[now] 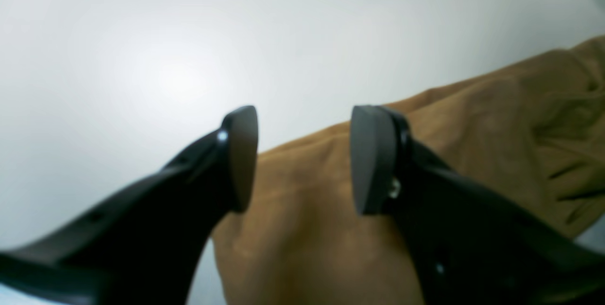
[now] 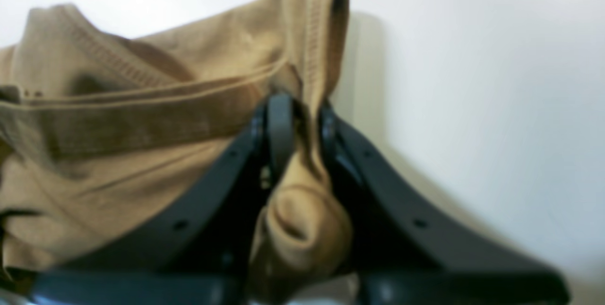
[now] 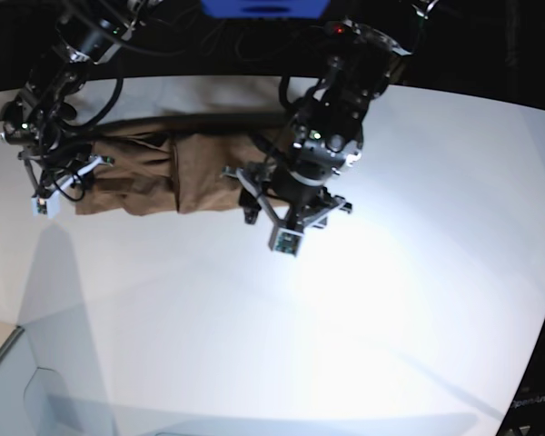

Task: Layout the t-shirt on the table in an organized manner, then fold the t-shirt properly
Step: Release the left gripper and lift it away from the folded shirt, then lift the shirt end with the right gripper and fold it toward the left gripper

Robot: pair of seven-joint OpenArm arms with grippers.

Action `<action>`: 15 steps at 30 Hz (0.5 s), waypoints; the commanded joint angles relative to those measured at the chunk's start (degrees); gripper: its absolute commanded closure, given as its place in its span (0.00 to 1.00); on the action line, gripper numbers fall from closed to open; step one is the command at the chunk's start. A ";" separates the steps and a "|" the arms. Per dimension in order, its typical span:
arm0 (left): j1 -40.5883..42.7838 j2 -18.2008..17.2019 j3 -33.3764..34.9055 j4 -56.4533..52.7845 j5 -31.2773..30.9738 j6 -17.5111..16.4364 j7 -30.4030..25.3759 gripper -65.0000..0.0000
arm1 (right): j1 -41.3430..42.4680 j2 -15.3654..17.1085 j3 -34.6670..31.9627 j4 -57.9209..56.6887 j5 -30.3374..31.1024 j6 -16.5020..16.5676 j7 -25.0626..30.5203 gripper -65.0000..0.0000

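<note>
The brown t-shirt (image 3: 186,173) lies as a wrinkled, bunched strip near the far side of the white table (image 3: 363,318). In the base view my right gripper (image 3: 75,179) is at the shirt's left end. The right wrist view shows this gripper (image 2: 302,123) shut on a stitched hem of the t-shirt (image 2: 142,120), with cloth bunched between its fingers. My left gripper (image 3: 252,195) is at the shirt's right end. In the left wrist view it (image 1: 305,158) stands open just above the t-shirt (image 1: 321,234) near its edge, gripping nothing.
The table's curved far edge (image 3: 472,91) borders a dark area with cables and a blue object (image 3: 263,7). A pale translucent shape (image 3: 36,391) sits at the table's near left corner. Bare white tabletop (image 1: 142,49) lies beside the shirt's edge.
</note>
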 commanded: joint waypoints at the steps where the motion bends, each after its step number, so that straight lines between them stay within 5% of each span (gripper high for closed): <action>1: 0.42 -0.67 -0.46 2.15 0.08 0.20 -1.00 0.53 | 0.51 0.09 -0.22 1.41 -0.50 -0.03 -1.45 1.00; 12: 10.17 -1.02 -16.29 2.77 0.17 0.11 -1.00 0.53 | -0.20 0.00 -0.13 14.77 -0.15 -0.03 -2.06 1.00; 15: 11.23 -0.93 -18.31 2.06 0.08 0.11 -1.00 0.63 | -0.99 -1.05 -0.13 17.41 -0.15 -0.03 -2.06 1.00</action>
